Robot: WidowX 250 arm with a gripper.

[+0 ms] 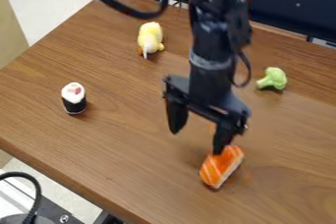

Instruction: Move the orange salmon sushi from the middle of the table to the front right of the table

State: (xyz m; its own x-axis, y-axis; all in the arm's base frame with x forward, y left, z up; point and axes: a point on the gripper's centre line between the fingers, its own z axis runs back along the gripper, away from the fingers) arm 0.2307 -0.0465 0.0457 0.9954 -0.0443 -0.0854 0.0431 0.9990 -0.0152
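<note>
One downturned end effector [197, 141] (fingers apart) by the orange sushi [220, 167].

The black arm [211, 51] hung down from the top edge, its wrist [209, 79] upright above the gripper [197, 142], whose two dark fingers [177, 116] pointed downward and stood well apart, the one on the view's right reaching lower than the other.

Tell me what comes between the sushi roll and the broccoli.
In the camera view, the black arm hangs over the table between the sushi roll and the broccoli.
</note>
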